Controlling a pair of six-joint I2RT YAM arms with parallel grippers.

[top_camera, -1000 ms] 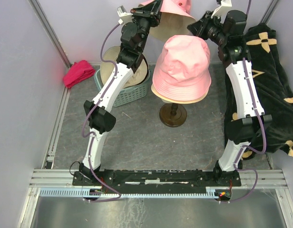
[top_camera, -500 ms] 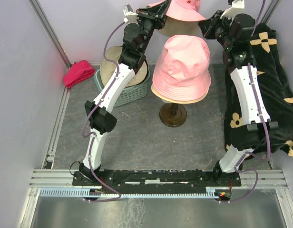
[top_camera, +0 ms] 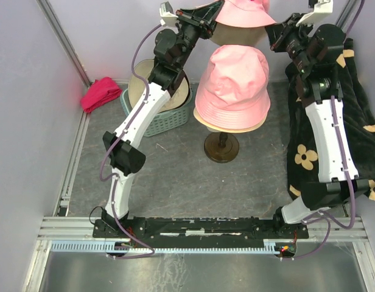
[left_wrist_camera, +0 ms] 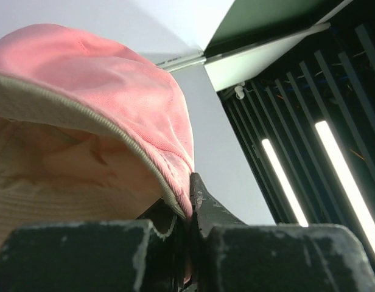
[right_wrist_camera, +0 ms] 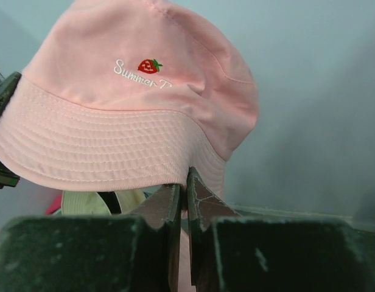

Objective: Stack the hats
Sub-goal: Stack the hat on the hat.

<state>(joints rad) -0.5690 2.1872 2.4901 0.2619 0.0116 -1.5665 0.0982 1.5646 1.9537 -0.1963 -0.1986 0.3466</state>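
Observation:
A pink bucket hat (top_camera: 243, 12) hangs high at the back, stretched between both grippers, above the stand. My left gripper (top_camera: 213, 14) is shut on its left brim; the left wrist view shows the pink brim (left_wrist_camera: 166, 152) pinched between the jaws and its cream lining. My right gripper (top_camera: 276, 30) is shut on the right brim; the right wrist view shows the hat (right_wrist_camera: 133, 103) with a strawberry mark. A second pink hat (top_camera: 233, 82) sits on a cream hat (top_camera: 230, 126) on the hat stand (top_camera: 221, 146). Another cream hat (top_camera: 142, 91) lies in the basket.
A teal basket (top_camera: 157, 121) stands at the back left. A magenta cloth (top_camera: 101, 93) lies by the left wall. A large black cloth with beige flower marks (top_camera: 358, 103) fills the right side, behind the right arm.
Both grippers have lifted the pink hat higher and to the right. The right arm has stretched upward and shifted right, uncovering a flower mark on the black cloth.

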